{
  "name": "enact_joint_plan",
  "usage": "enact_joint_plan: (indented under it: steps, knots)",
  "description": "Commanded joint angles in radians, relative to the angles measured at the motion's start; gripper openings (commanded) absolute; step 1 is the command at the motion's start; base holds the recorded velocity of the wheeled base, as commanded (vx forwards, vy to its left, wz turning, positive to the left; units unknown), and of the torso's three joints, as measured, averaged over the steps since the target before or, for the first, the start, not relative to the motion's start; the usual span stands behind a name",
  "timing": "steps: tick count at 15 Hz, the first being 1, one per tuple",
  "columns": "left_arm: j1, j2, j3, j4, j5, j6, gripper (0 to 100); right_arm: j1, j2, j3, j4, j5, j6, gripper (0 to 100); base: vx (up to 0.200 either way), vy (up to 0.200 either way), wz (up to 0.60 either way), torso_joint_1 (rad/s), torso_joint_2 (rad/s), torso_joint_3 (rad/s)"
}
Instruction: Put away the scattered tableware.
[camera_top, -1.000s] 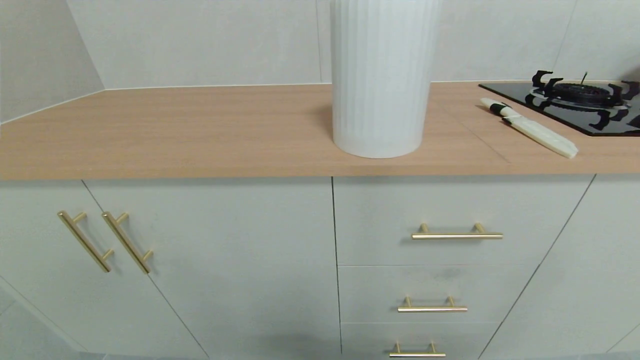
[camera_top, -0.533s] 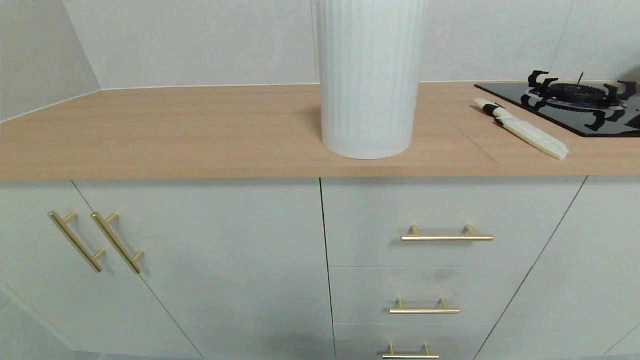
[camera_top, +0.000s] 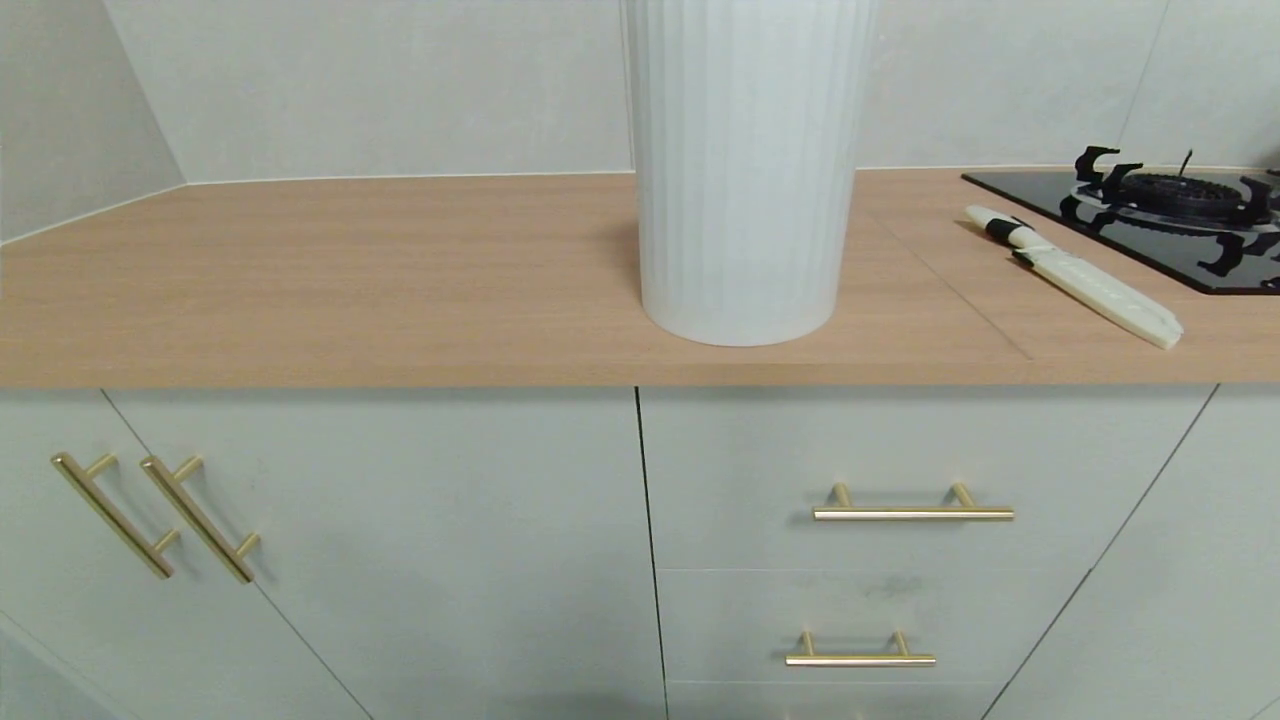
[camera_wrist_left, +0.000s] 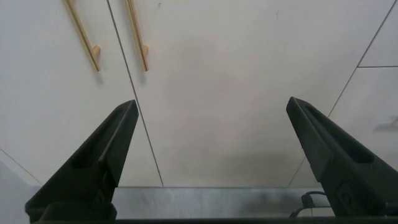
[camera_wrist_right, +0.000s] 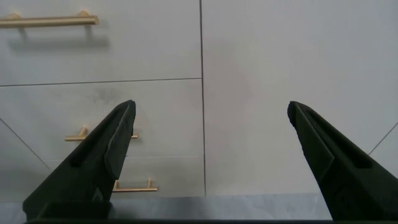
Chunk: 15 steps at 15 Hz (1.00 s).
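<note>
Facing the cabinet fronts (camera_top: 450, 520) below the surface (camera_top: 350, 280), both arms sit low: left jaws and right jaws spread wide, holding nothing. A white knife (camera_top: 1075, 277) lies on the surface between the ribbed white container (camera_top: 745, 180) and the hob (camera_top: 1150, 215).

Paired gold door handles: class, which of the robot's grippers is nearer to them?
Left. The left gripper faces the cabinet door right beside the door handles; the right gripper faces the far edge of the drawers, which lie between it and the handles.
</note>
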Motion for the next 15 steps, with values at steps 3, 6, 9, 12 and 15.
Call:
enact_joint_plan:
  steps: [3, 6, 9, 12, 15]
  knots:
    - [0.000, 0.000, 0.000, 0.000, -0.001, -0.001, 100, 0.000, 0.002, 0.000, 0.000, 0.000, 0.000, 100, 0.000, 0.000, 0.00, 0.000, 0.00, 0.000]
    - [0.000, 0.000, 0.000, 0.001, 0.001, -0.001, 100, 0.000, 0.002, 0.000, 0.000, 0.000, -0.001, 100, 0.000, 0.000, 0.00, 0.047, -0.15, -0.101]
    - [0.000, 0.000, 0.000, 0.001, 0.001, 0.001, 100, 0.000, 0.002, 0.000, 0.000, 0.000, -0.001, 100, 0.000, 0.000, 0.00, 0.139, -0.29, -0.268]
    - [0.000, 0.000, 0.000, 0.000, 0.001, 0.001, 100, 0.000, 0.002, 0.000, 0.000, 0.000, 0.000, 100, 0.000, 0.000, 0.00, 0.069, -0.54, -0.274]
    - [0.000, 0.000, 0.000, 0.000, 0.001, 0.001, 100, 0.000, 0.002, 0.000, 0.000, 0.000, 0.000, 100, 0.000, 0.000, 0.00, 0.251, -0.46, -0.274]
